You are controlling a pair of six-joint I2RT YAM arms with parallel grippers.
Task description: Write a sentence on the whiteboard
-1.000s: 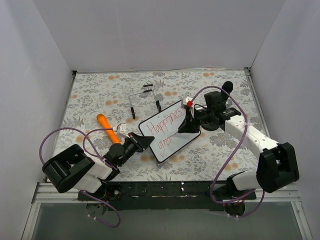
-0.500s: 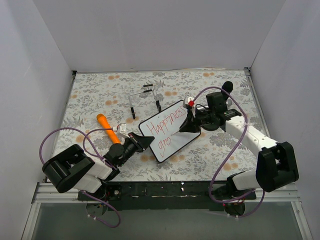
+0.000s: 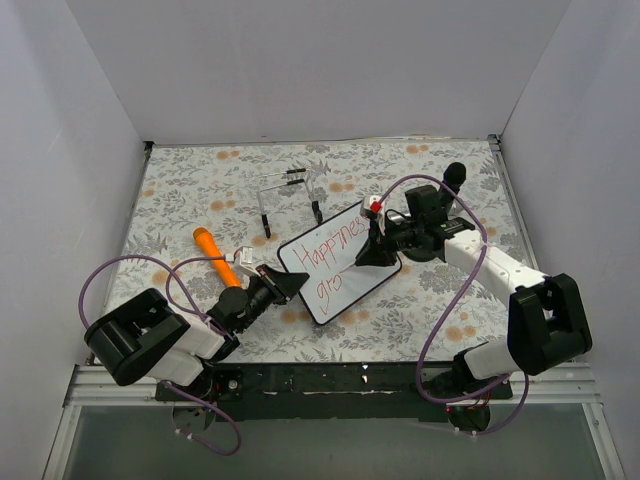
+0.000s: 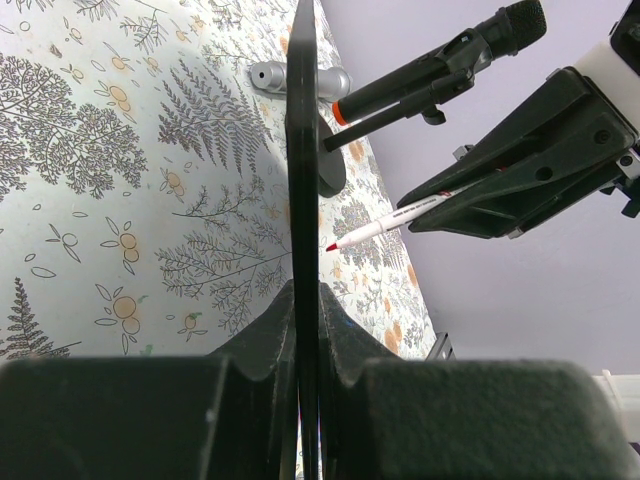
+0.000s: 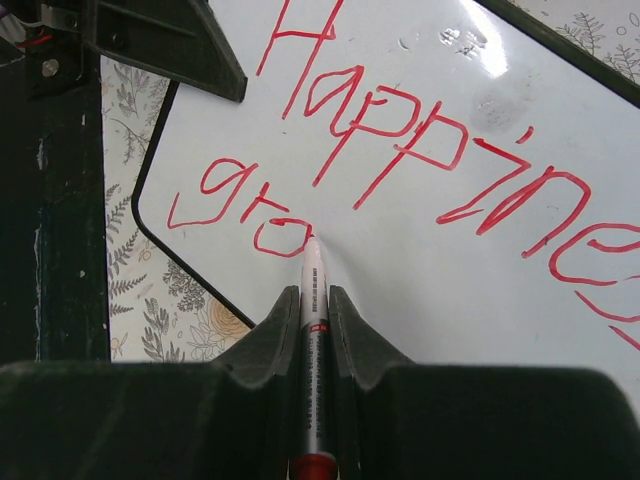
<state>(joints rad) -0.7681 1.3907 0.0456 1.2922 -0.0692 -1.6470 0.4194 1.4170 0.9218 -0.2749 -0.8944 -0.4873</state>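
The whiteboard is a small white board with a black frame, tilted at the table's middle. My left gripper is shut on its lower left edge; in the left wrist view the board shows edge-on between the jaws. My right gripper is shut on a red marker, whose tip touches the board just right of the "o". The sentence reads "Happines" on the first line and "gro" on the second, in red.
An orange object lies left of the board. A clear wire stand with black feet stands behind it. A black-tipped object is at the back right. White walls enclose the floral table.
My right gripper has shifted slightly left and toward the board with the marker. The "o" after "gr" now stands closed. The left gripper and board have not moved.
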